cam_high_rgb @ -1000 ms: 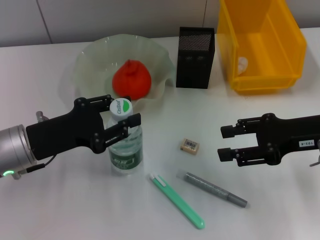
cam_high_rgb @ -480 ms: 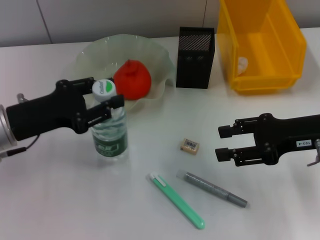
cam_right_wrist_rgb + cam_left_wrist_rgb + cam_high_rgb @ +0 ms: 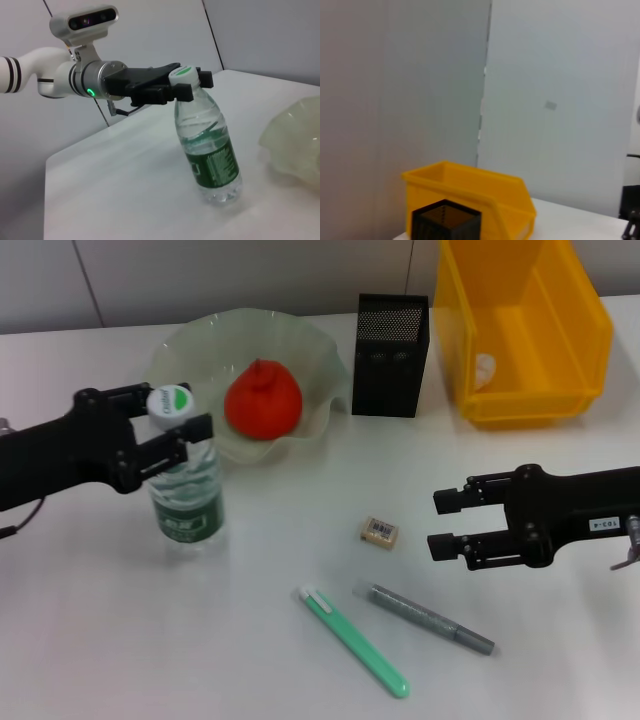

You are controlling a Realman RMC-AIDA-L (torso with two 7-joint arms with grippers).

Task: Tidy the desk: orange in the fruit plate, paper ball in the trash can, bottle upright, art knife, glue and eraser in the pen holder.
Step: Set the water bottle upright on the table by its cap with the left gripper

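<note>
The clear bottle (image 3: pixel 186 495) hangs upright just above the table, left of the fruit plate (image 3: pixel 200 340); in the right wrist view the bottle's base is just off the table. My left gripper (image 3: pixel 170 418) is shut on its neck just under the white cap. The orange (image 3: pixel 262 400) lies in the fruit plate. The paper ball (image 3: pixel 485 367) lies in the yellow trash can (image 3: pixel 525 390). The eraser (image 3: pixel 380 530), a slim green art knife (image 3: pixel 355 642) and a grey pen-shaped glue (image 3: pixel 430 618) lie on the table. My right gripper (image 3: pixel 445 522) hovers open, right of the eraser.
The black mesh pen holder (image 3: pixel 392 340) stands between the plate and the trash can. The left wrist view shows the trash can (image 3: pixel 470 195) and pen holder (image 3: pixel 445 222) against a grey wall.
My left gripper has carried the upright bottle to the left and a little farther back. The right gripper has crept slightly left.
</note>
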